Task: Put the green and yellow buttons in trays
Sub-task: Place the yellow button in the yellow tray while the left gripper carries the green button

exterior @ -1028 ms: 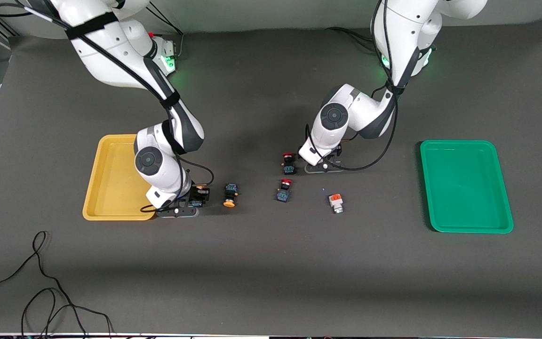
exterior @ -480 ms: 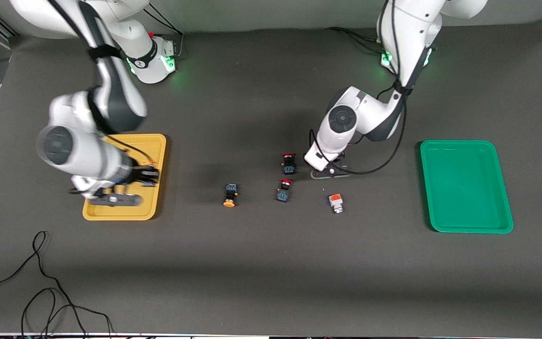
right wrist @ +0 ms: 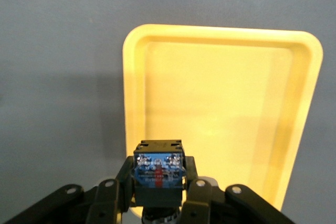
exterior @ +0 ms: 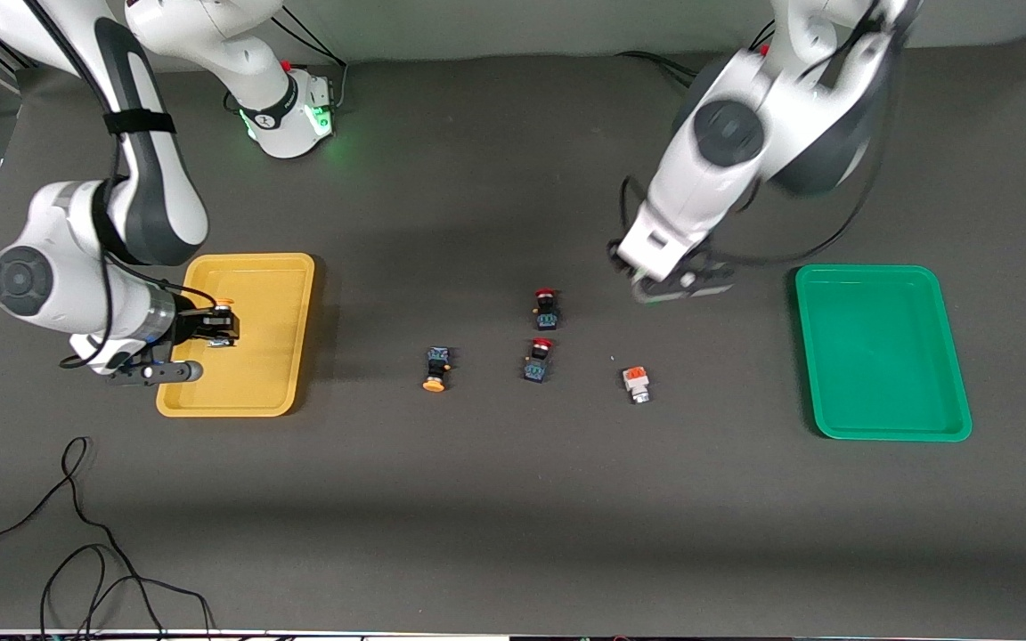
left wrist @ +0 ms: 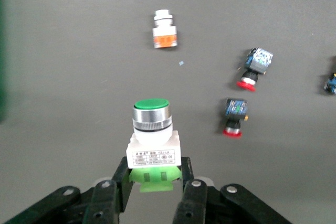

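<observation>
1. Front view: right gripper (exterior: 221,328) over yellow tray (exterior: 286,267), jaws clamping a yellow-capped button (exterior: 224,307). Left gripper (exterior: 682,283) over the desk (exterior: 513,516) near green tray (exterior: 878,427).
2. Left wrist view: jaws clamp green-capped button (left wrist: 153,135).
3. Right wrist view: blue-black button body above the yellow tray.
</observation>
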`<action>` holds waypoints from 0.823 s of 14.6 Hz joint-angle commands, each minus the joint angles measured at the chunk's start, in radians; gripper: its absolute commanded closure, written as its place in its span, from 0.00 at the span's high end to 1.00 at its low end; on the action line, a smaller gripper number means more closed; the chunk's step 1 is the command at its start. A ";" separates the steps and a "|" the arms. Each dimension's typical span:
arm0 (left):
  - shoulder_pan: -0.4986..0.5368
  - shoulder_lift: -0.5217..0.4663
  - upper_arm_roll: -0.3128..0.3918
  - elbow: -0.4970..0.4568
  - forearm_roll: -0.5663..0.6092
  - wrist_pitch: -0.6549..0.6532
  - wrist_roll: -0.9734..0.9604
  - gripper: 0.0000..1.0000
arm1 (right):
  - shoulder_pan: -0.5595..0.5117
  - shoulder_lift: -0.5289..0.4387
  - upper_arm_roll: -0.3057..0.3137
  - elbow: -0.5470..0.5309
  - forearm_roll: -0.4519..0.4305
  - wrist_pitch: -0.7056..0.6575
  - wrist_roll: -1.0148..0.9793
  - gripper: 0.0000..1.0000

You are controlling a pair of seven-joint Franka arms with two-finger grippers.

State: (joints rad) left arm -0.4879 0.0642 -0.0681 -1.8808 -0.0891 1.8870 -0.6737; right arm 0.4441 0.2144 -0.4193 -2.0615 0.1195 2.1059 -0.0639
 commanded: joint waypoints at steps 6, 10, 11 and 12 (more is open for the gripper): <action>0.510 -0.012 -0.001 0.029 0.121 -0.168 0.720 0.00 | 0.019 0.120 0.002 -0.275 0.015 0.535 -0.045 0.00; 0.632 0.121 -0.001 0.016 0.135 -0.008 0.859 0.00 | 0.021 0.148 0.005 -0.273 0.017 0.557 -0.044 0.00; 0.635 0.152 -0.001 0.000 0.135 0.022 0.859 0.00 | 0.021 0.142 0.011 -0.273 0.017 0.552 -0.044 0.42; 0.632 0.167 -0.001 -0.035 0.135 0.071 0.859 0.00 | 0.021 0.132 0.017 -0.273 0.019 0.549 -0.042 0.99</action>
State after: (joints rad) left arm 0.1469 0.1855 -0.0501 -1.8784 0.0287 1.8891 0.1815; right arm 0.4568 0.3705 -0.4078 -2.3385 0.1195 2.6573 -0.0806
